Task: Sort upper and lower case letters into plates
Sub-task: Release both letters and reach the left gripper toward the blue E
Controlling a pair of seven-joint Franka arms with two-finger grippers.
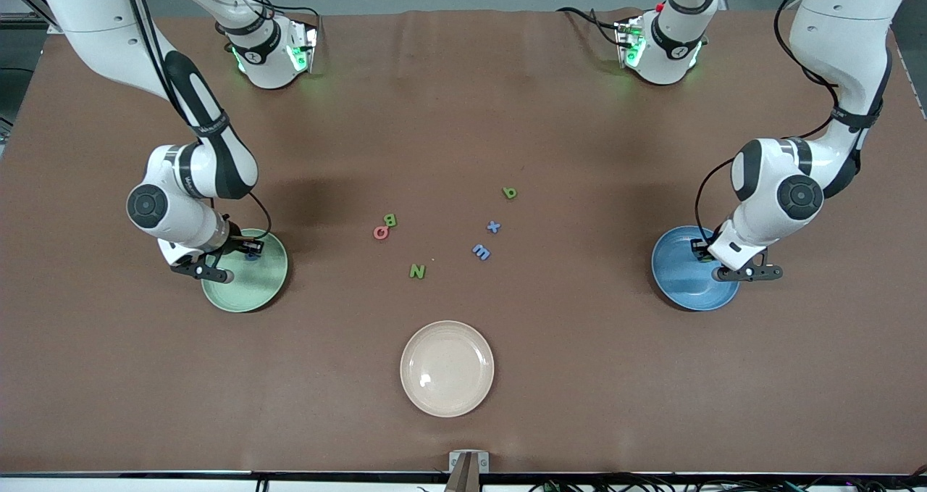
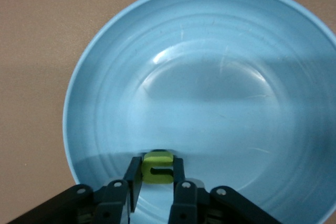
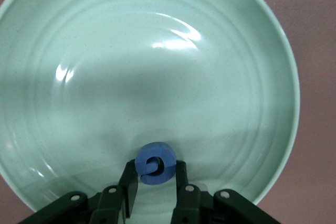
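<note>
A: What is shown in the front view?

B: The mint green plate [image 1: 250,289] is placed toward the right arm's end of the table, and the blue plate [image 1: 681,285] toward the left arm's end. The right gripper [image 1: 250,249] is held over the green plate, the left gripper [image 1: 701,251] over the blue one. Six letters are scattered between the plates: a green B [image 1: 390,220] touching a red Q [image 1: 381,232], a green N [image 1: 417,271], a blue x [image 1: 493,226], a blue m [image 1: 481,251] and a green q [image 1: 510,193]. A cream plate [image 1: 447,368] is seen nearer to the camera.

A: And in the left wrist view?

B: A small yellow-green letter [image 2: 158,166] is between the opening fingers [image 2: 134,178] of the left gripper [image 2: 157,174], low over the blue plate [image 2: 210,51].

A: And in the right wrist view?

B: A round blue letter [image 3: 155,163] is clamped by the right gripper [image 3: 155,178] over the mint green plate [image 3: 157,77]. Which letters these are cannot be told.
</note>
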